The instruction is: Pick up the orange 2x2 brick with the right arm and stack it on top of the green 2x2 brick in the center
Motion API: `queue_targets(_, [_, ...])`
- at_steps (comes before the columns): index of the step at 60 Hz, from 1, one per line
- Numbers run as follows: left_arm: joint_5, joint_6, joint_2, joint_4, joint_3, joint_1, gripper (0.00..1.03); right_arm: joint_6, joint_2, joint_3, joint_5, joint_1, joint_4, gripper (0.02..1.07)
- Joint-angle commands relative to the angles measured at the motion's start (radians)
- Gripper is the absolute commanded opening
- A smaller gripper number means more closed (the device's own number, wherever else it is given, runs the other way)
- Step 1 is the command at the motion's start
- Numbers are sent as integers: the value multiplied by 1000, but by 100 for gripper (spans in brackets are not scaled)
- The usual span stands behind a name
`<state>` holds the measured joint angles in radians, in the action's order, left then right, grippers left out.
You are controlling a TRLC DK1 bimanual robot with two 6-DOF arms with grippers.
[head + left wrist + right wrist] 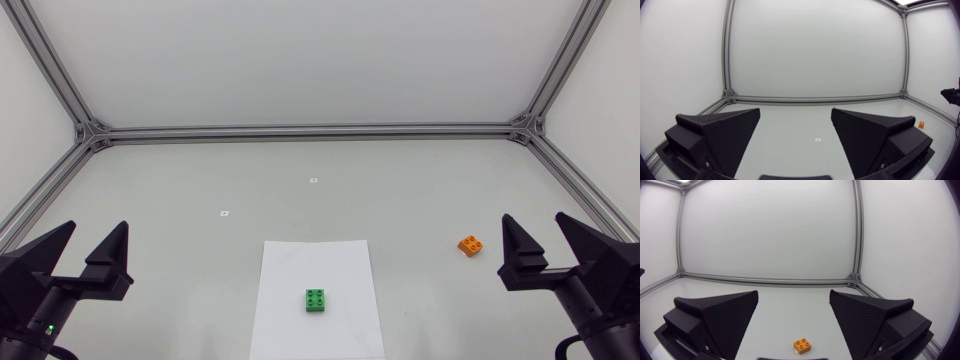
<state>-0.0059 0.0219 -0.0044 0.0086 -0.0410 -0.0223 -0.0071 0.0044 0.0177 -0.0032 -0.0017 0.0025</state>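
My right gripper (535, 220) sits with jaws spread, orange brick (471, 244) just ahead for pickup, while my left gripper (97, 226), also spread, stays clear of the green brick (317, 300) on paper (315, 262).

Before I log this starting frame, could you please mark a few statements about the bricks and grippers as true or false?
1. The green brick lies on the white sheet. True.
2. The orange brick is stacked on the green brick. False: it sits apart on the table, off the sheet, near the right gripper.
3. The right gripper is open and empty. True.
4. The left gripper holds the orange brick. False: it is open and holds nothing.
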Motion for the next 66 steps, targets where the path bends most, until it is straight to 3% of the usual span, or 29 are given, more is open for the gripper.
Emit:
queue_targets(1, [4,-13,-8,-15,41,2,99,24,-11,-19,-4,6,-7,104])
queue_targets(18, [4,-13,-8,-15,41,2,99,15,-12,-9,-3,5,2,104])
queue_targets(39, [6,-13,-8,-13,41,2,99,7,20,148,2,-3,1,103])
queue_targets(56, [4,-13,-8,-15,41,2,99,10,270,306,16,-3,10,103])
queue_targets(66, [4,-13,-8,-15,41,2,99,25,445,435,17,-14,-45,103])
